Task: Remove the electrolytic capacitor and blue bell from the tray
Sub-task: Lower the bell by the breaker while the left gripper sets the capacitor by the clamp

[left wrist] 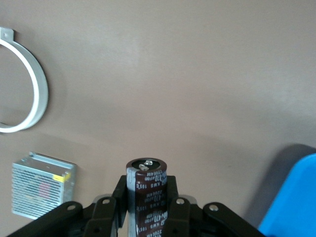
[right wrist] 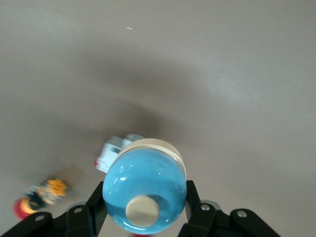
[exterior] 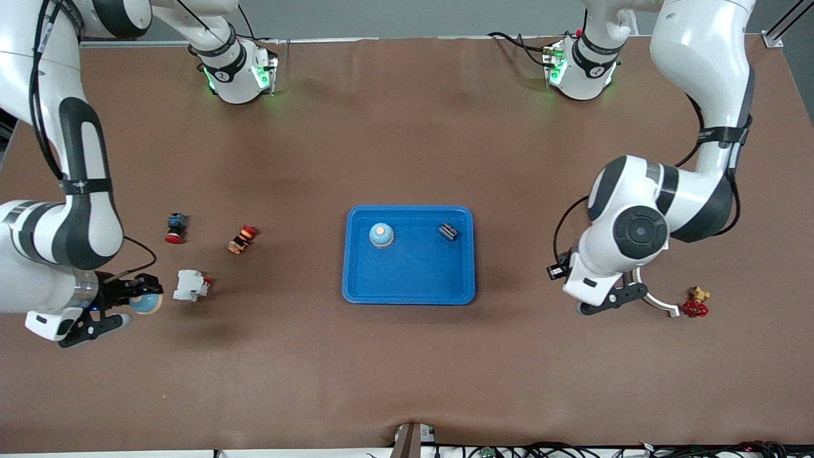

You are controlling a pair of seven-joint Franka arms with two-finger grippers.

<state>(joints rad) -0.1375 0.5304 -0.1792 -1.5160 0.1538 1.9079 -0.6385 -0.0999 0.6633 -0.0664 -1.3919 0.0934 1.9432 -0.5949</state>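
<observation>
Although a second bell (exterior: 381, 235) and a small dark part (exterior: 448, 231) are seen in the tray (exterior: 408, 287), both wanted things are already out of it and only need setting down. The capacitor (left wrist: 146, 195) is clamped on its side, terminals sideways, in the left end effector (left wrist: 146, 210) above the desk (exterior: 407, 369). The blue bell (right wrist: 144, 195) is gripped button-up by the right end effector (right wrist: 144, 210), beside a white block (exterior: 190, 285).

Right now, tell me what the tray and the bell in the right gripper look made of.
Tray: likely plastic, uniform bright blue, smooth with soft sheen and rounded moulded rim. Blue bell, held in the right gripper: glossy dome with reflections, painted metal or glazed, cannot tell which; cream matte button and base.
</observation>
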